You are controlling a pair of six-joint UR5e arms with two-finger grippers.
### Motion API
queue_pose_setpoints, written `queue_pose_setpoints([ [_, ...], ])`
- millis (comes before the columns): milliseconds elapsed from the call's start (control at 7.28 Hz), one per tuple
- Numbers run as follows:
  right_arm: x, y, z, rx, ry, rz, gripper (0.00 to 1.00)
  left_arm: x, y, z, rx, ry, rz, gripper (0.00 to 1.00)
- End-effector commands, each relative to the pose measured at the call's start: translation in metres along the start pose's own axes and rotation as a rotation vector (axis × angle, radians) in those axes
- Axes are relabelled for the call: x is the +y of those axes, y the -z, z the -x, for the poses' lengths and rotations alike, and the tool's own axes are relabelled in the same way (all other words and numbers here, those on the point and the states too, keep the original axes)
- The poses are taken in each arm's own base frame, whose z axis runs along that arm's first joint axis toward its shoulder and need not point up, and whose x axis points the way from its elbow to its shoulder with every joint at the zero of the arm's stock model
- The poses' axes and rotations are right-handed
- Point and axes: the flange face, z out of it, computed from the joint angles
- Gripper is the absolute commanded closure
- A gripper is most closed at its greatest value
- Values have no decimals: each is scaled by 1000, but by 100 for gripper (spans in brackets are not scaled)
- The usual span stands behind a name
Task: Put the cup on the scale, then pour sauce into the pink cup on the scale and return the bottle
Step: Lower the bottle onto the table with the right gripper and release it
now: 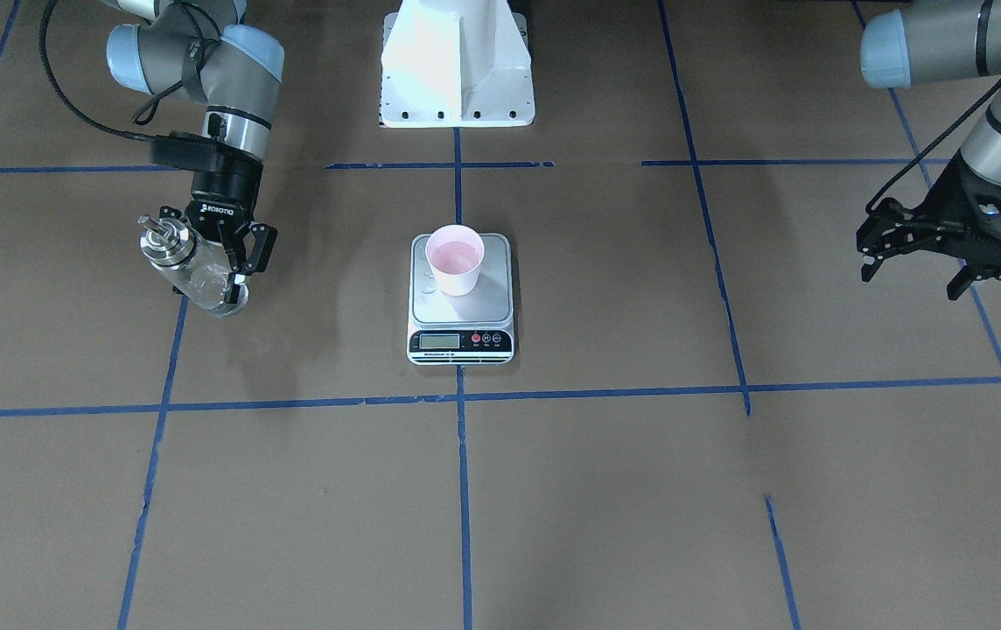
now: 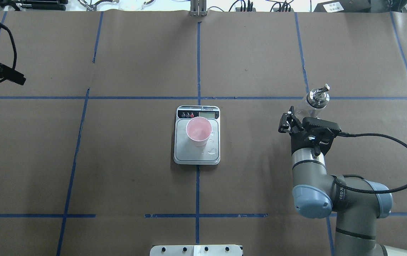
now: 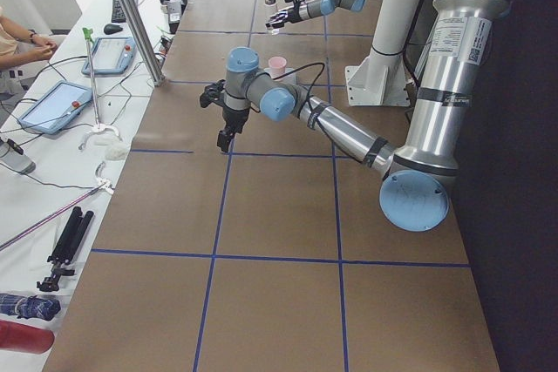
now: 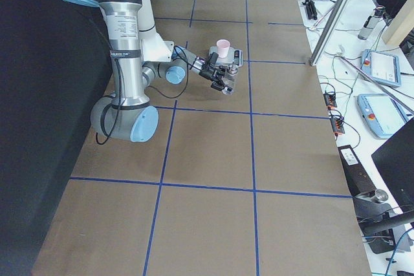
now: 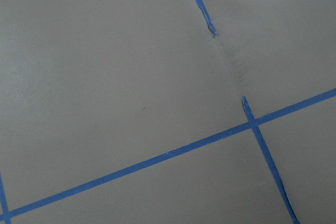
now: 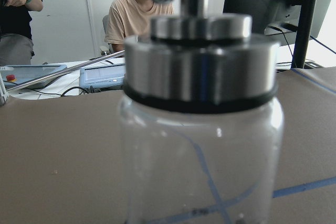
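The pink cup [image 1: 455, 260] [image 2: 198, 131] stands upright on the silver plate of the scale [image 1: 485, 306] [image 2: 188, 151]. Its inside looks glossy, as if wet with clear sauce. The glass bottle [image 1: 192, 269] [image 2: 315, 100] [image 6: 199, 129] is held tilted above the table well off to the robot's right. My right gripper [image 1: 203, 254] [image 2: 312, 113] grips it low down, fingers closed on the glass. The left gripper [image 1: 912, 262] hovers open and empty far on the other side. How much liquid is in the bottle I cannot tell.
A few drops [image 2: 211, 153] lie on the scale plate beside the cup. The white robot base [image 1: 457, 70] stands behind the scale. Blue tape lines cross the brown table. Beyond the table's far edge sit people [image 6: 139, 14] at a bench with tablets [image 3: 57, 106].
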Motion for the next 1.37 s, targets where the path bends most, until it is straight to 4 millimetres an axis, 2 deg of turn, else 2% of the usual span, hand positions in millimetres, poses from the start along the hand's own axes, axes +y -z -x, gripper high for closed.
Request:
queue_pose_setpoints([
  [0,40,-31,-24,-23,-27,-13,100,0,1,-1,0,2,-2,0],
  [412,44,-37,-30,-38,14,-63,100,0,1,-1,0,2,0,0],
  [1237,43,-38,-33,-36,21,-76,100,-1,3,-2,0,5,-2,0],
])
